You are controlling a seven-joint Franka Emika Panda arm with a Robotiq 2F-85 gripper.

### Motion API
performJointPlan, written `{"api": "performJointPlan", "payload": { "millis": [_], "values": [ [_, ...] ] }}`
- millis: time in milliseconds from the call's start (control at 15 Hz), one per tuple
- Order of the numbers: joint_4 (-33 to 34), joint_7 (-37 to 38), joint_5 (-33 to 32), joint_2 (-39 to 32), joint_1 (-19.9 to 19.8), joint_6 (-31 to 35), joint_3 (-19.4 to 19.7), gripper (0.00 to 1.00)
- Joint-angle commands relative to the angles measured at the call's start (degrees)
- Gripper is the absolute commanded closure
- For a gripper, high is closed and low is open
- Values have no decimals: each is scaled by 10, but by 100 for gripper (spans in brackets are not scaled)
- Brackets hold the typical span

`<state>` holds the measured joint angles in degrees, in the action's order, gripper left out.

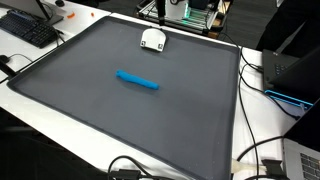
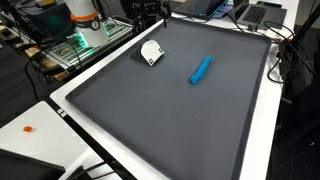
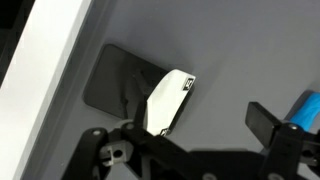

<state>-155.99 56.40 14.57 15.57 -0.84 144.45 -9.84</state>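
A small white object (image 1: 152, 39) (image 2: 152, 52) lies on the dark grey mat (image 1: 120, 120) (image 2: 170, 120) near its far edge. A blue cylindrical object (image 1: 137, 81) (image 2: 200, 70) lies near the mat's middle. In the wrist view my gripper (image 3: 200, 120) hangs open above the mat with nothing between its fingers. The white object (image 3: 170, 100) shows just inside the left finger, well below it. The blue object (image 3: 305, 108) peeks in beyond the right finger (image 3: 264, 118). I can make out the gripper near the top of both exterior views.
The mat lies on a white table (image 1: 40, 100) (image 2: 265, 130). A keyboard (image 1: 28, 28) is at one corner, a laptop (image 1: 292, 72) and cables (image 1: 262, 150) along one side. An equipment rack (image 2: 85, 35) stands beyond the mat's edge. A small orange piece (image 2: 28, 129) lies on the table.
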Motion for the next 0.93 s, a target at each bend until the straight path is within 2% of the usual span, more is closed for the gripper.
{"api": "performJointPlan", "payload": {
  "millis": [0,200,400,867],
  "values": [
    [-20,98,-8,-38,-14,70,1,0],
    [-14,205,-43,-78,-30,97,0,0],
    [-14,268,-73,-101,-27,103,10,0],
    [-12,263,-68,-124,-3,96,30,0]
  ]
}}
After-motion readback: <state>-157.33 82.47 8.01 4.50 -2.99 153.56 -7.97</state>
